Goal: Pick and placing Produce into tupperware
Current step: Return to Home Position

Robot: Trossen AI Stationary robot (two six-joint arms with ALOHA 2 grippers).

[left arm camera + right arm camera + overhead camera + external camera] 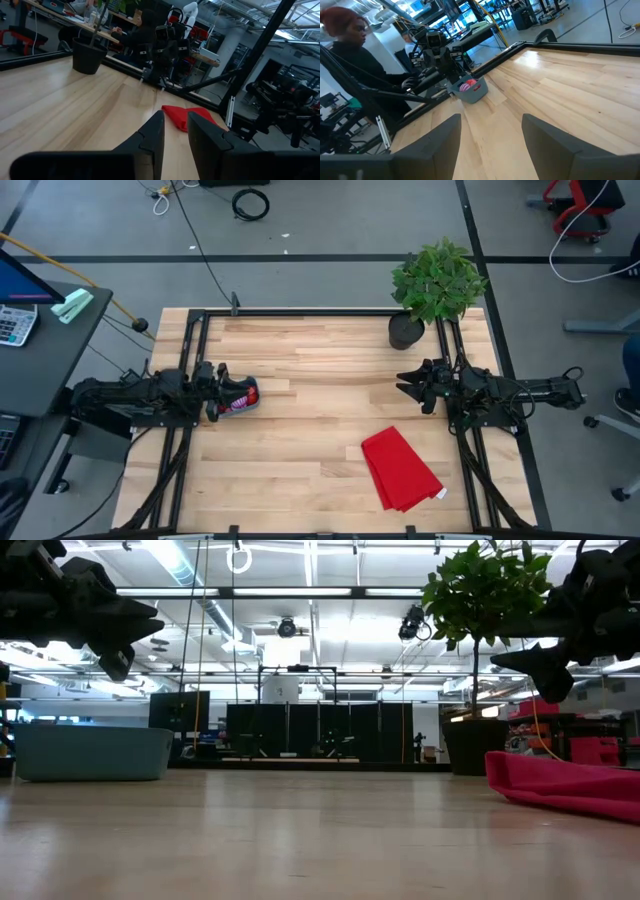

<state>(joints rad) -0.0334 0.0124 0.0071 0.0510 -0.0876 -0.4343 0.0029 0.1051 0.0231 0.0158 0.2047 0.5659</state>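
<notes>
Left gripper (175, 120) of mine hangs raised at the table's left side, right by the tupperware (243, 396), its fingers only slightly parted with nothing between them. Across the table my right gripper (490, 125) waits near the plant pot (405, 330), its fingers spread wide and just as empty. The produce (466, 86) I can make out, red and pink pieces, lies heaped inside the tupperware. I see none loose on the wood, only the red cloth (400, 468) lying well apart on the right side. So I judge the filling done and the step in hand to be the retreat to rest. What the next move calls for, I think, is lifting my left gripper up and back without clipping the tupperware's rim or dragging it, though the fingers are already well above it, then folding both arms home with nothing carried.
</notes>
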